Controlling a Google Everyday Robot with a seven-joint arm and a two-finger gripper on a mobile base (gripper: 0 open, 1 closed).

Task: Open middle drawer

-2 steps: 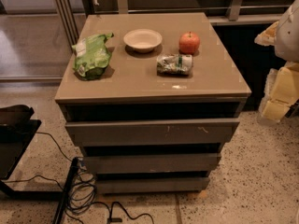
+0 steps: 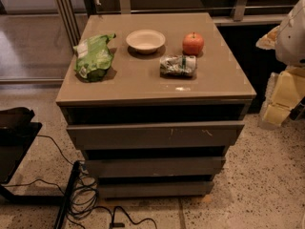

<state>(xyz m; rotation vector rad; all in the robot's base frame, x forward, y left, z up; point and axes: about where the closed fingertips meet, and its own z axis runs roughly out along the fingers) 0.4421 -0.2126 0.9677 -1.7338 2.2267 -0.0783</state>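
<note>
Gripper (image 2: pixel 284 97) hanging at right edge of view, just beside right side of cabinet (image 2: pixel 138 80), well apart from drawer fronts. It is spread open. Middle drawer (image 2: pixel 155 166) sitting low on near face, looking closed, between scratched top front (image 2: pixel 155 135) and thin bottom front (image 2: pixel 152 189). I am reading this as approach step, no contact yet. Next move is calling for swinging left and down, then catching handleless front's upper lip and pulling nearward.

Hand (image 2: pixel 281 98) at right edge, partly cut off; inside of middle drawer (image 2: pixel 155 167) hidden.
</note>
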